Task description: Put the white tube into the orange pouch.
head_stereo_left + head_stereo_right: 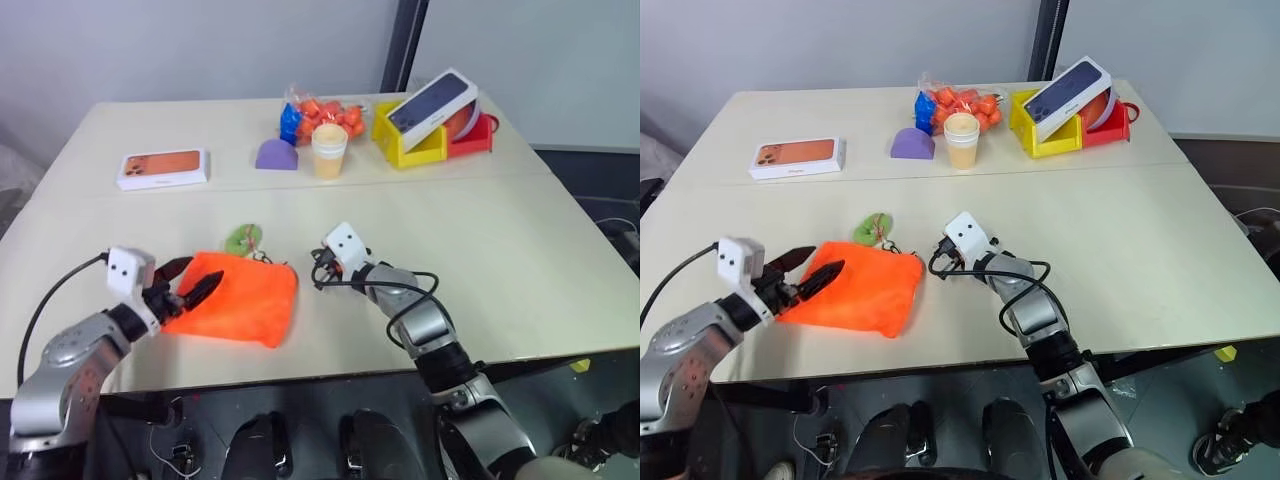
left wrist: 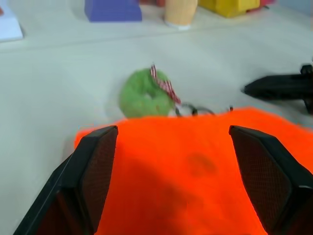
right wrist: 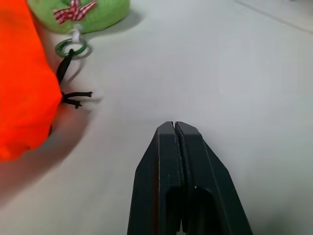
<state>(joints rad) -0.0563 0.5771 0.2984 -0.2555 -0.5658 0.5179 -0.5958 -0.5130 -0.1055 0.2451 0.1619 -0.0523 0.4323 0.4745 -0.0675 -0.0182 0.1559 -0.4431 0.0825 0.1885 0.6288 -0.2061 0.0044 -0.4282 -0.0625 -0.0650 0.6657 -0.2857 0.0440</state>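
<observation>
So where I'm at: the white tube isn't lying loose anywhere on the table (image 1: 560, 260), and my guess is it's already inside the orange pouch (image 1: 238, 300), though I can't actually see into the pouch to confirm; if that's right, the main job is basically done but both arms still have work to do. The pouch lies flat near the front edge, its black cord (image 3: 66, 83) running out to the round green tag (image 1: 243, 238) just behind it. My left gripper (image 1: 192, 292) sits at the pouch's left end with its fingers spread wide apart over the orange fabric, clamping nothing; my right gripper (image 3: 180, 161) is just off the pouch's right end, fingers pressed together and empty. Containers at the back: the yellow bin (image 1: 412, 140) has a dark phone box (image 1: 432, 105) leaning across it; the red bin (image 1: 474, 136) holds something orange I can't identify; the pale yellow cup (image 1: 329, 151) looks empty as far as I can tell.
</observation>
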